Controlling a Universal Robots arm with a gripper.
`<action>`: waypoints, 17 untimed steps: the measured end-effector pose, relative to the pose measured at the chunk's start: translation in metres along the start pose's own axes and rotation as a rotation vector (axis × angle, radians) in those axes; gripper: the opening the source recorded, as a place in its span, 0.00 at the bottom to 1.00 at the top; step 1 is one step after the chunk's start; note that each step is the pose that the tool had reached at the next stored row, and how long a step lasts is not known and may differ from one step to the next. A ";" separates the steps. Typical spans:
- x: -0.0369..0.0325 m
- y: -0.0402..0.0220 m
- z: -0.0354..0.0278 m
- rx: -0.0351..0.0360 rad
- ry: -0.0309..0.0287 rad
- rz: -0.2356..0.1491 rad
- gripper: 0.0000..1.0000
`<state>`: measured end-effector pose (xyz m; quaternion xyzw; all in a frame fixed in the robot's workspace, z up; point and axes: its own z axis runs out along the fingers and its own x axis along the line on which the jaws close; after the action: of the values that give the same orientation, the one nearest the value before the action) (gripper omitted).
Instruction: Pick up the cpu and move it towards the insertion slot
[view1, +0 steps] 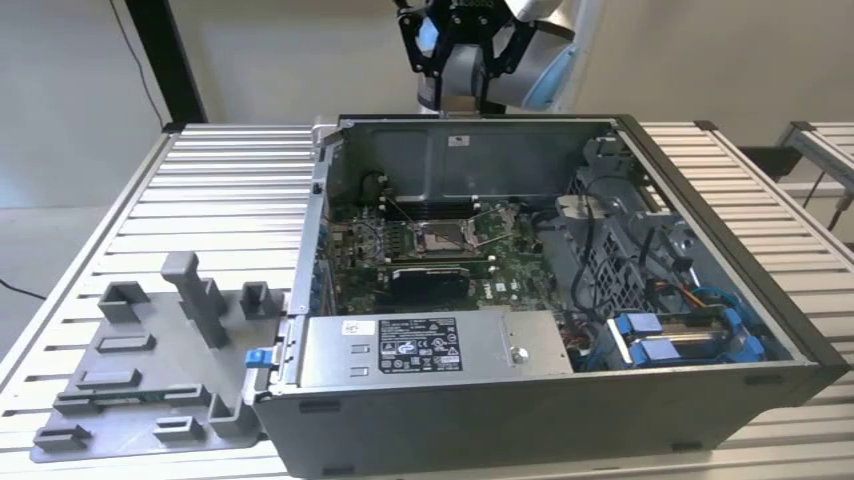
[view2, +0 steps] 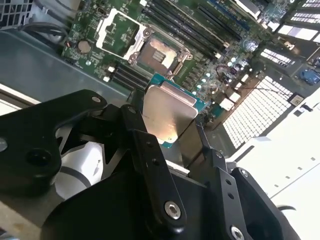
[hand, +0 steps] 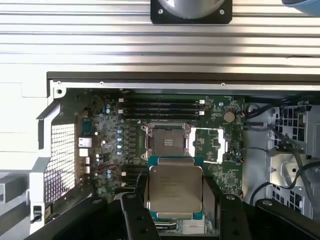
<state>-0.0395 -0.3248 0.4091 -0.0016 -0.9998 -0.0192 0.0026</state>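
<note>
Ribbed metal worktop (view1: 747, 190) carrying an open computer case (view1: 534, 400). Cpu (hand: 175, 189) clamped between the tool's (hand: 176, 200) fingers (hand: 137, 220), silvery face up, suspended above the green board, near the insertion slot (hand: 166, 141); grey tray (view1: 147, 360) beside the case.

Silvery square cpu (hand: 175, 189) held above green board, near open silver-framed insertion slot (hand: 166, 143)

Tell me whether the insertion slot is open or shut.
Open: the insertion slot shows its bare centre, frame swung aside, while the gripper holds the cpu above the board.
</note>
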 end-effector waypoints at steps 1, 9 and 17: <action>0.0000 0.0008 0.0001 -0.0001 -0.0001 0.000 0.00; -0.0015 0.0020 0.0008 -0.0001 -0.0012 0.034 0.00; -0.0016 0.0063 0.0011 -0.0001 -0.0015 0.041 0.00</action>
<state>-0.0379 -0.3184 0.4082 -0.0222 -0.9996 -0.0191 0.0023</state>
